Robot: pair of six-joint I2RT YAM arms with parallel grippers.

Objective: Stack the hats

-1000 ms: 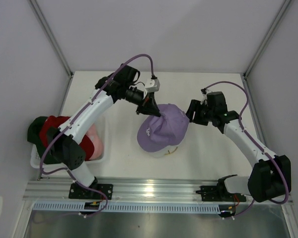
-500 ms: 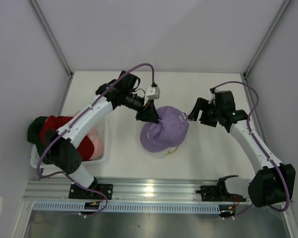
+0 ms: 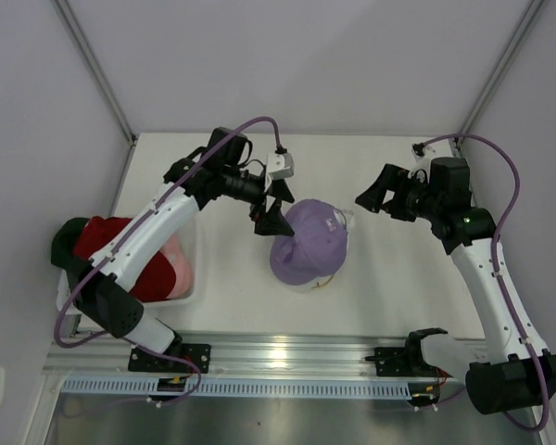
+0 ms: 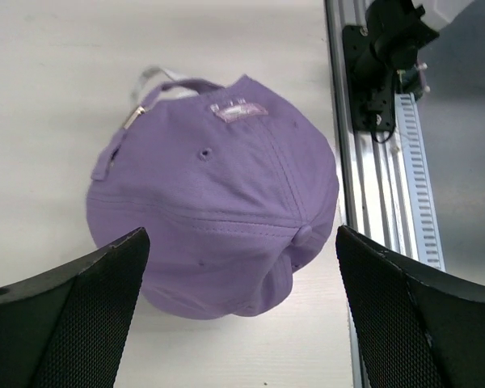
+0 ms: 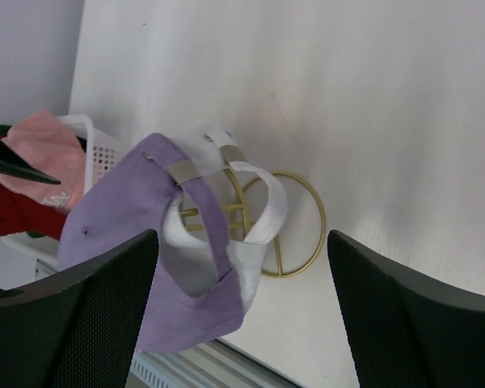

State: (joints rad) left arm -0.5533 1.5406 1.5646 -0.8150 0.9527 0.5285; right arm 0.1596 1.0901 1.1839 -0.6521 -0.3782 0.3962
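A lavender hat (image 3: pixel 308 246) sits crown up over a thin gold wire stand (image 5: pixel 307 234) near the table's middle. White fabric and a white strap (image 5: pixel 263 194) show beneath it. My left gripper (image 3: pixel 276 209) hangs open just left of the crown, touching nothing. In the left wrist view the lavender hat (image 4: pixel 218 186) lies below and between the spread fingers (image 4: pixel 89 307). My right gripper (image 3: pixel 378 197) is open and well off to the hat's right. More hats fill the tray at the left: red (image 3: pixel 102 236), pink (image 3: pixel 171 264) and a dark one (image 3: pixel 65 246).
The white plastic tray (image 3: pixel 193 278) stands at the table's left edge. An aluminium rail (image 3: pixel 287 352) runs along the near edge, with both arm bases on it. Grey walls close in the left, right and back.
My left gripper has opened and let go of the lavender hat, which has settled on the stand. The right gripper has pulled away to the right and opened wider.
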